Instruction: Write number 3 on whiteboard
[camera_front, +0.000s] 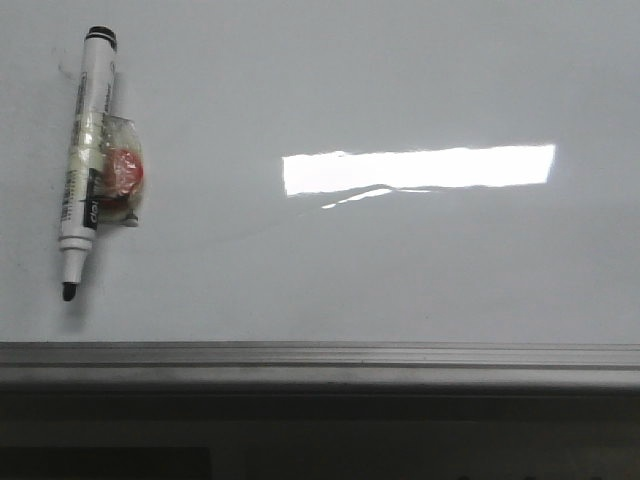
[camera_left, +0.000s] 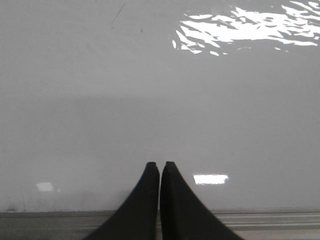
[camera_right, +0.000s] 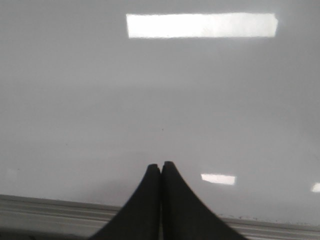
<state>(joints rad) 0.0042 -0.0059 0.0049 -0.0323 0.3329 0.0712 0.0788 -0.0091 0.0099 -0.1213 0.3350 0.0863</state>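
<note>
While both hands (camera_left: 160, 165) (camera_right: 160, 165) sit closed and empty, one marker (camera_front: 88, 150) lies on one whiteboard (camera_front: 400, 270).

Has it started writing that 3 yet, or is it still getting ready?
Nothing is written: the whiteboard is blank. The uncapped marker lies untouched on it at the left. Both the left pincer and right pincer are closed and empty. Picking up the marker and writing remain.

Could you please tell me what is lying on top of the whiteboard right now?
On the whiteboard lies an uncapped black marker with a taped-on red lump. No digit is drawn. What the marker covers cannot be seen.
</note>
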